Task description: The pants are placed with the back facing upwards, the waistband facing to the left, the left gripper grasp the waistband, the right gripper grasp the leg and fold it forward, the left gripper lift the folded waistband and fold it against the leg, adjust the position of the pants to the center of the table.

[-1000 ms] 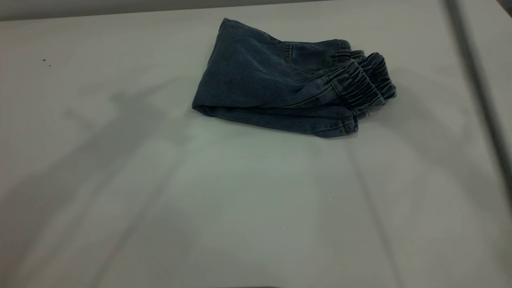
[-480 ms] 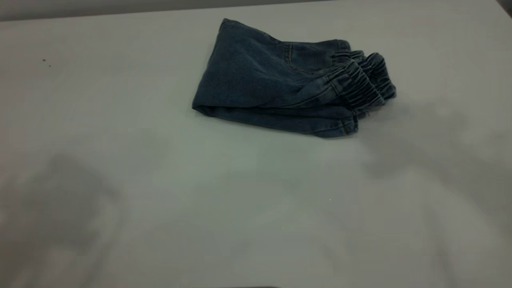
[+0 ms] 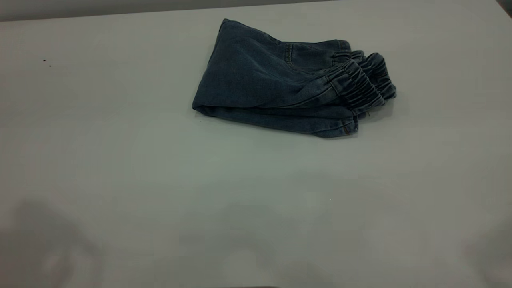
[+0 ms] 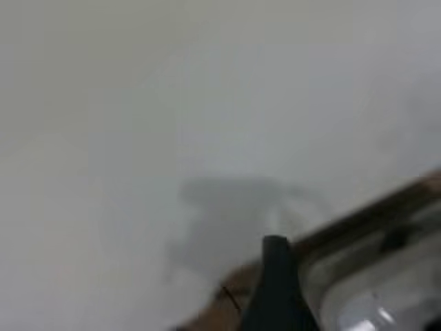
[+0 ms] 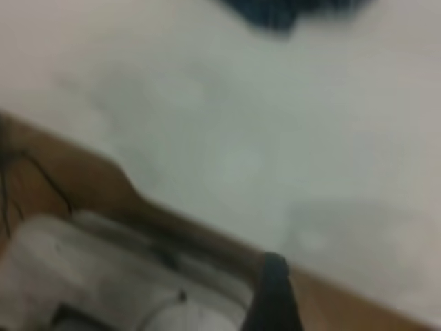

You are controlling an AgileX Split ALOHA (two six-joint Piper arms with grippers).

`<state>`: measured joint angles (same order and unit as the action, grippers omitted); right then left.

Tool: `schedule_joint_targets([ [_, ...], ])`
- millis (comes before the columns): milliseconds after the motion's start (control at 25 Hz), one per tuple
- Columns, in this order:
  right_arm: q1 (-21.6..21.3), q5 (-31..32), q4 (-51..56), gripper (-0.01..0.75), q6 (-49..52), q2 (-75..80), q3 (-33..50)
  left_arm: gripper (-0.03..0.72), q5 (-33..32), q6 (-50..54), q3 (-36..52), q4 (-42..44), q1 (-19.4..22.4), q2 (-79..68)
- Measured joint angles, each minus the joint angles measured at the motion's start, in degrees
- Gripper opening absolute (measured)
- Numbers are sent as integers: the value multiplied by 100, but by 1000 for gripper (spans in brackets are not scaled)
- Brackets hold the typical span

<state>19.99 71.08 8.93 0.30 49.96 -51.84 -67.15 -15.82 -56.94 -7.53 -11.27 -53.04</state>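
Exterior view: the pants [image 3: 288,86] lie folded into a compact bundle on the table [image 3: 160,180], toward its far side and somewhat right of centre, with the gathered waistband [image 3: 362,82] stacked at the bundle's right end over the leg layers; neither arm appears here, so both folds are judged complete and only the centring step can remain. Left wrist view: one dark finger of the left gripper [image 4: 275,286] shows above bare tabletop near the table's edge, well apart from the garment; whether its jaws are apart or together cannot be told. Right wrist view: the right gripper [image 5: 274,293] likewise shows a single dark finger at the table's edge, jaw state undeterminable, with the pants far off. Any next move calls for sliding the bundle nearer without loosening its layers.
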Motion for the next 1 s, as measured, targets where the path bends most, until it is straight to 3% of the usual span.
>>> schedule_joint_targets([
  [200,0,-333,-126,474,16,-1055,1632,521,37,222,1425,-122,0,952],
  [360,0,-617,-148,474,17,-1839,2379,521,84,524,2389,-122,0,1785],
  [480,0,-692,-160,474,17,-2345,2488,521,218,658,2817,-122,0,2449],
  [1000,0,-703,-167,474,11,-3062,2508,517,309,710,2866,-117,0,4180],
])
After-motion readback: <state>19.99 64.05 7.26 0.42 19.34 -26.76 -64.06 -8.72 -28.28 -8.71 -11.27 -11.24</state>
